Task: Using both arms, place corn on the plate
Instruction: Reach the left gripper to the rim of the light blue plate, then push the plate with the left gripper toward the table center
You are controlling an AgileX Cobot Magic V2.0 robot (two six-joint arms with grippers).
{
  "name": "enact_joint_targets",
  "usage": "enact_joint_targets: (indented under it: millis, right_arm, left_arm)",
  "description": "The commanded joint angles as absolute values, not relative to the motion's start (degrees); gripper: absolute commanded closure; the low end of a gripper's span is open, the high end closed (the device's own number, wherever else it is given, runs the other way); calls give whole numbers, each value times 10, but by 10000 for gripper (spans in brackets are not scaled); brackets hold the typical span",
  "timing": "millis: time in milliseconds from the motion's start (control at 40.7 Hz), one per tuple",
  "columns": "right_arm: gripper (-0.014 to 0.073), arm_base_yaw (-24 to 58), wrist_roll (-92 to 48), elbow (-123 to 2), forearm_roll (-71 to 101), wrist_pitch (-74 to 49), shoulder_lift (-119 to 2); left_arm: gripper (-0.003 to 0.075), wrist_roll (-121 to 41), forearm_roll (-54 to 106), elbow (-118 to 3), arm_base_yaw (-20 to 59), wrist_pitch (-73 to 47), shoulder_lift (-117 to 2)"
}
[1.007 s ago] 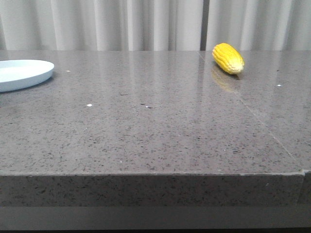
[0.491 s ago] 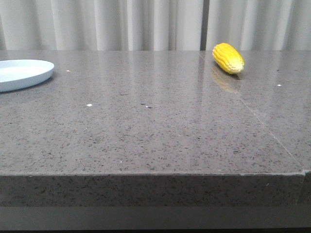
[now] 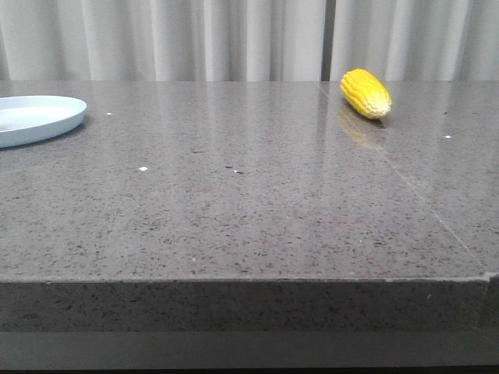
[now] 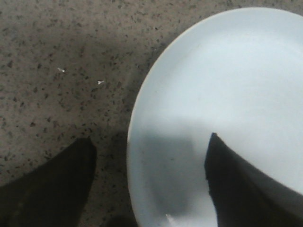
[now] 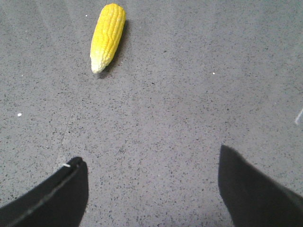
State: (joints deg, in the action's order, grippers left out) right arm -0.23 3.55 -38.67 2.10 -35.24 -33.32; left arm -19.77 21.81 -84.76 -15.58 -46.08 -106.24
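Note:
The yellow corn (image 3: 366, 93) lies on the grey table at the far right, its paler tip toward the front. The right wrist view shows the corn (image 5: 108, 36) well ahead of my right gripper (image 5: 150, 153), which is open over bare table with nothing between its fingers. The pale blue plate (image 3: 35, 117) rests at the far left edge of the front view. My left gripper (image 4: 150, 142) is open above the plate's rim (image 4: 137, 113), one finger over the plate and the other over the table. Neither arm shows in the front view.
The speckled grey stone table (image 3: 249, 202) has a seam line (image 3: 421, 199) running across its right side and a front edge (image 3: 249, 279) close to the camera. Pale curtains (image 3: 234, 39) hang behind the table. A few white specks (image 3: 143, 168) lie on the surface.

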Motion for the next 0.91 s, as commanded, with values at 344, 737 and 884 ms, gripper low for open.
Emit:
enact_joint_targets:
  millis: [344, 737, 884]
  right_arm:
    - [1, -5, 28, -405, 21, -310, -338]
    - [1, -5, 28, -405, 21, -310, -338]
    - [1, -5, 28, -405, 21, -310, -338]
  left_arm:
    - [741, -200, 239, -867, -155, -445, -1039]
    - [741, -201, 241, -961, -82, -538, -1007]
    - [741, -201, 266, -998, -26, -570, -1007]
